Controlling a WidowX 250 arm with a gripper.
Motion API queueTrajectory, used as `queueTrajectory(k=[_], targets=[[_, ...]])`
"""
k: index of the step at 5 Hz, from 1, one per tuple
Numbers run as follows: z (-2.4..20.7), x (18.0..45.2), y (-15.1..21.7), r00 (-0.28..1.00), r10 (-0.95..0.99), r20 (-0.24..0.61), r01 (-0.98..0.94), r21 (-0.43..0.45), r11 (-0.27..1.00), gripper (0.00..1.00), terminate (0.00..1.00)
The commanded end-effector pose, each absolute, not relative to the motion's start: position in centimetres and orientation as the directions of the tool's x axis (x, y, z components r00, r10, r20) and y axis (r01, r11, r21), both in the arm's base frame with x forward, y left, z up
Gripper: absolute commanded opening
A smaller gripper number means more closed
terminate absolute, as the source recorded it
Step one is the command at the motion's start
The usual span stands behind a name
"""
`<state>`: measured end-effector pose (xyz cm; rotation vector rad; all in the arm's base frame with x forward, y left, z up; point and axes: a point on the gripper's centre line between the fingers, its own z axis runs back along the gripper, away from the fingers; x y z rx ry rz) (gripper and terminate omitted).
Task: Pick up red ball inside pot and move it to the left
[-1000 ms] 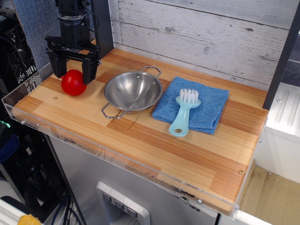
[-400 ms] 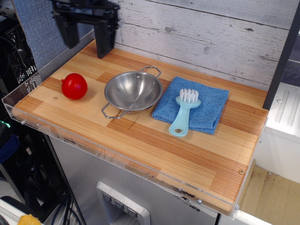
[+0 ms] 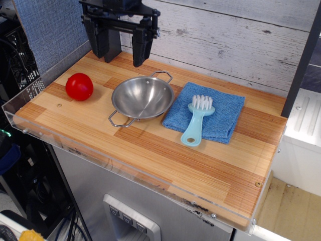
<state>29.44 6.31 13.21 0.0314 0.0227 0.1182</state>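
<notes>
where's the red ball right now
The red ball sits on the wooden table near its left end, outside and just left of the pot; the open gripper is raised behind them.

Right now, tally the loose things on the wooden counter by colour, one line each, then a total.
Red: 1, the red ball
Silver: 1, the pot
Blue: 1, the cloth
Light teal: 1, the brush
Total: 4

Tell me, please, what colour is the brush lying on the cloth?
The brush is pale turquoise with white bristles, seen clearly in the observation.image view.
</notes>
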Motion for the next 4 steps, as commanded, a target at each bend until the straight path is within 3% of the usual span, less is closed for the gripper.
queueTrajectory(k=[1, 3, 4], targets=[[15.0, 29.9, 4.7, 0.993, 0.081, 0.083, -0.087, 0.075, 0.993, 1.0, 0.0], [15.0, 30.9, 3.6, 0.992, 0.052, 0.114, -0.059, 0.06, 0.996, 1.0, 0.0], [14.5, 30.9, 3.0, 0.999, 0.018, 0.049, -0.017, -0.013, 1.0, 1.0, 0.0]])
